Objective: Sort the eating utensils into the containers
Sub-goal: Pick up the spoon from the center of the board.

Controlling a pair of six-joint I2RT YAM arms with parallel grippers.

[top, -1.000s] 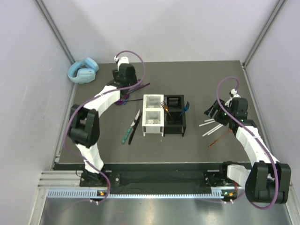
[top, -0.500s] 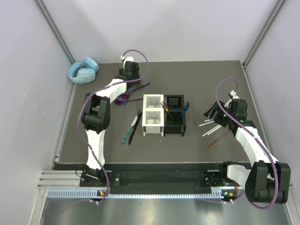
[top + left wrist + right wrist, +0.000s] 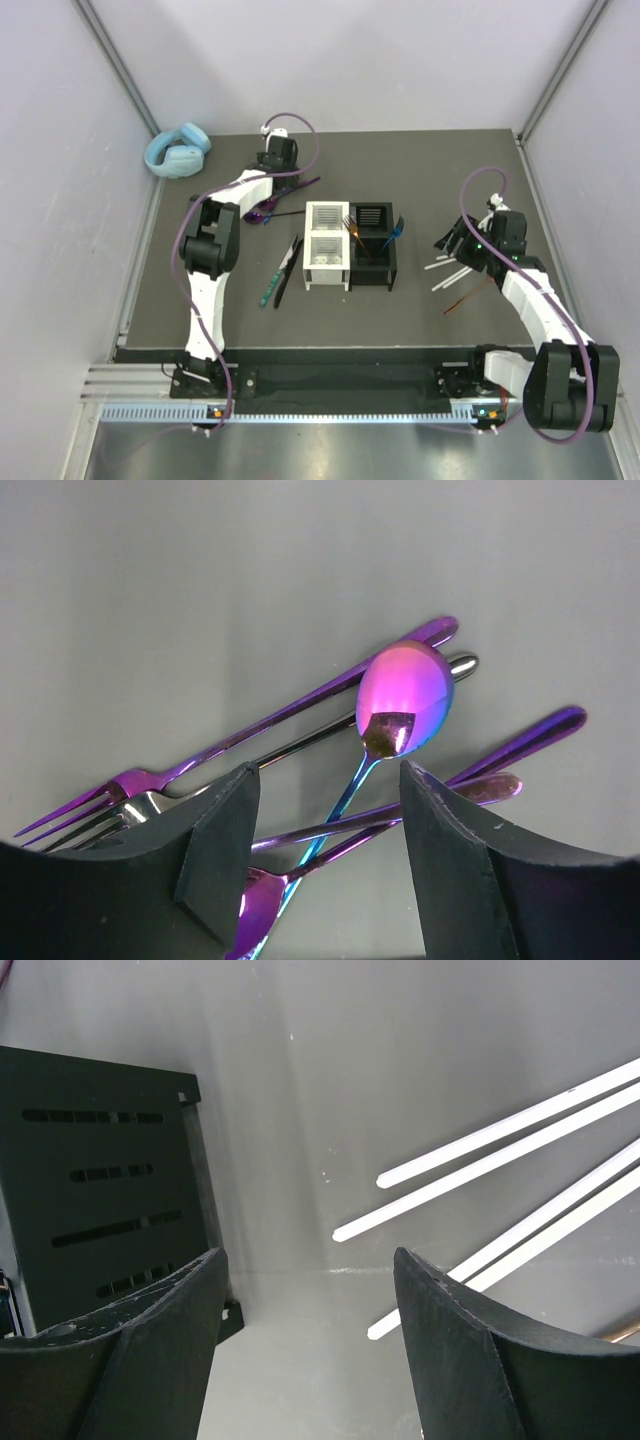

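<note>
My left gripper [image 3: 276,182] is open and empty, hovering over a pile of iridescent purple spoons and forks [image 3: 264,210] at the back left. In the left wrist view a purple spoon [image 3: 405,695] and crossed handles lie between my open fingertips [image 3: 325,780], with forks [image 3: 110,805] to the left. The white caddy [image 3: 326,262] and black caddy [image 3: 388,268] stand mid-table; the black one holds an orange fork [image 3: 352,230] and a blue utensil [image 3: 397,228]. My right gripper [image 3: 452,240] is open and empty near the white sticks [image 3: 450,272], which also show in the right wrist view [image 3: 500,1160].
A green-handled knife [image 3: 270,287] and a dark utensil [image 3: 290,262] lie left of the white caddy. A brown stick [image 3: 466,296] lies by the white sticks. Light-blue headphones [image 3: 177,150] sit at the back left corner. The black caddy's wall [image 3: 110,1190] is left of my right gripper.
My left arm has swung its elbow right and moved the gripper a little to the right over the purple cutlery. The right arm has not moved.
</note>
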